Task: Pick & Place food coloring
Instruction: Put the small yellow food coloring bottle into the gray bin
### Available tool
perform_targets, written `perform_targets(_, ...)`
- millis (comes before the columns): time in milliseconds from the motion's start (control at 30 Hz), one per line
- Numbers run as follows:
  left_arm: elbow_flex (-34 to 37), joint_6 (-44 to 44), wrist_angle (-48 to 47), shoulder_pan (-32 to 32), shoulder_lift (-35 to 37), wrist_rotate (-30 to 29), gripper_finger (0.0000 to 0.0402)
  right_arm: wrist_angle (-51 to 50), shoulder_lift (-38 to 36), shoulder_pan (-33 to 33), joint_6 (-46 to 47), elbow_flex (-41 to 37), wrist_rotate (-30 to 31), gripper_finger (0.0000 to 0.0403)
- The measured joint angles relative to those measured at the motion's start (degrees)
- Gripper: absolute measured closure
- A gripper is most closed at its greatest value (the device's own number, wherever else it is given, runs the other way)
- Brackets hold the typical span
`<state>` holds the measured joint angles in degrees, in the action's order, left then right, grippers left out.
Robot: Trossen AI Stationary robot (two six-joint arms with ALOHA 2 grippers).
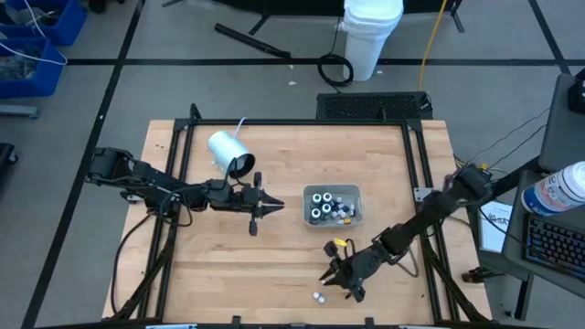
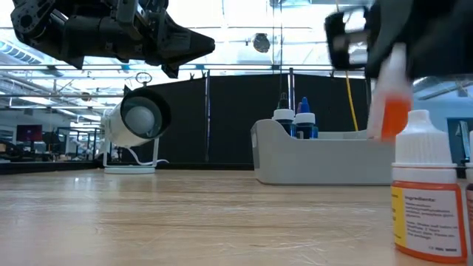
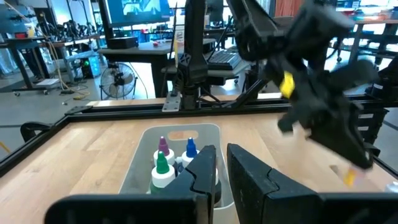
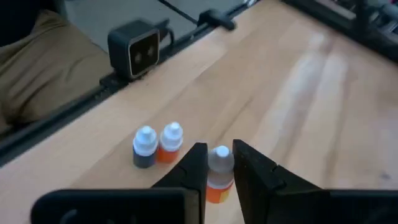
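Light wooden bench (image 1: pixel 274 265) framed by black rails, filling the centre of the high view; grey floor marked with dark lines all around. One white bucket (image 1: pixel 372 37) on the floor at upper centre, blue bins (image 1: pixel 41 37) at upper left, one keyboard (image 1: pixel 556 245) at the right edge. Open workshop with desks and monitors beyond the bench in the left wrist view.

Count on the bench:
- One grey tray (image 1: pixel 356 194), centre of the high view, holding a cluster of food coloring bottles (image 1: pixel 327 205) with white caps; exact count not readable. Three coloured tips (purple, blue, green) legible in the left wrist view.
- Two loose bottles (image 1: pixel 320 297) at lower centre, standing upright just beside each other: one dark-bodied, one orange.
- One orange bottle (image 4: pixel 219 171) with a white cap, near the loose pair, lower centre of the high view.
- One white cylinder (image 1: pixel 230 153) lying on its side, upper left of the tray.

Right gripper (image 1: pixel 331 277) at lower centre, low over the bench, fingers (image 4: pixel 194 168) closed on the orange bottle, one at each side of its body.

Left gripper (image 1: pixel 277 207) just left of the tray, raised above the bench, fingers (image 3: pixel 202 171) nearly together, nothing between them.
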<state>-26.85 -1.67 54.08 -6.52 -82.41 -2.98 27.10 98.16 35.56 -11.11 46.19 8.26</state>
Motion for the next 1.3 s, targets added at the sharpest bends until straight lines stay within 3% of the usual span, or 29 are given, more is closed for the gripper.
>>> perform_targets(100, 0.0, 0.01, 0.02, 0.0, 0.0, 0.01, 0.0353, -5.47, -6.33, 0.14, -0.53, 0.0, 5.43, 0.0356)
perform_targets(333, 0.0, 0.0, -0.04, 0.0, 0.0, 0.01, 0.0353, -24.7, -23.08, 0.1, 1.04, 0.01, 32.03, 0.0352)
perform_targets(433, 0.0, 0.0, -0.24, 0.0, 0.0, 0.01, 0.0353, -31.42, -28.52, -0.86, 5.38, -0.02, 39.48, 0.0353)
perform_targets(733, 0.0, 0.02, -0.31, 0.0, 0.0, 0.02, 0.0353, -33.11, -33.75, -5.66, 19.15, -8.65, 41.78, 0.0352)
perform_targets(967, 0.0, 0.0, -0.31, 0.0, 0.0, -0.01, 0.0353, -20.33, -33.74, -7.87, 26.91, -18.62, 42.93, 0.0354)
perform_targets(1300, 0.0, 0.0, -0.28, 0.01, 0.0, -0.09, 0.0353, -14.38, -26.74, -9.01, 33.46, -20.6, 42.69, 0.0355)
